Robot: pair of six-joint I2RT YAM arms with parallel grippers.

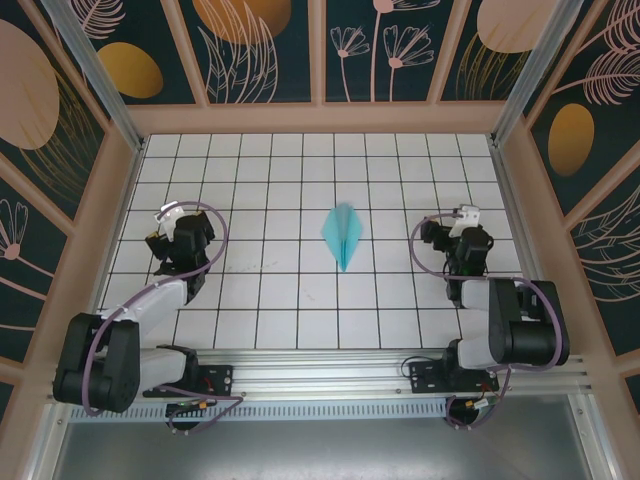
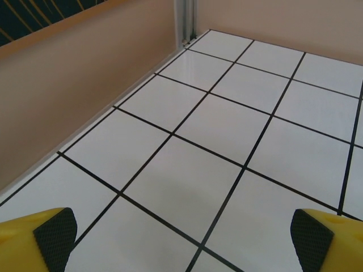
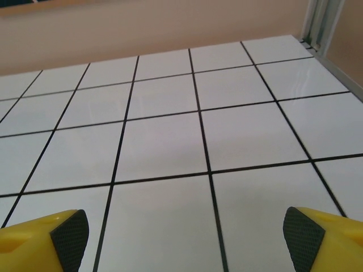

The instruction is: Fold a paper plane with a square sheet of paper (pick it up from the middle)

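Between the two grippers, seen from above, the paper plane [image 1: 342, 236] is lying flat on the table [image 1: 270, 300], well apart from the left gripper [image 1: 168, 240] and the right gripper [image 1: 452, 238]; it is looking light, thin and easily crushed, likely calling for a gentle pinch along its centre crease. Ahead of the left gripper [image 2: 181, 235], its wrist camera is showing white tiles running to a side wall [image 2: 74, 96], with its fingers [image 2: 34, 241] standing wide apart and holding nothing. Ahead of the right gripper [image 3: 184, 235], tiles are stretching likewise, its fingers [image 3: 34, 243] spread and gripping nothing.

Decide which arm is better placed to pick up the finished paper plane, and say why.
Right, probably. In the top view the paper plane lies between the arms but nearer the right one. Both the right fingers and left fingers stand open and empty.
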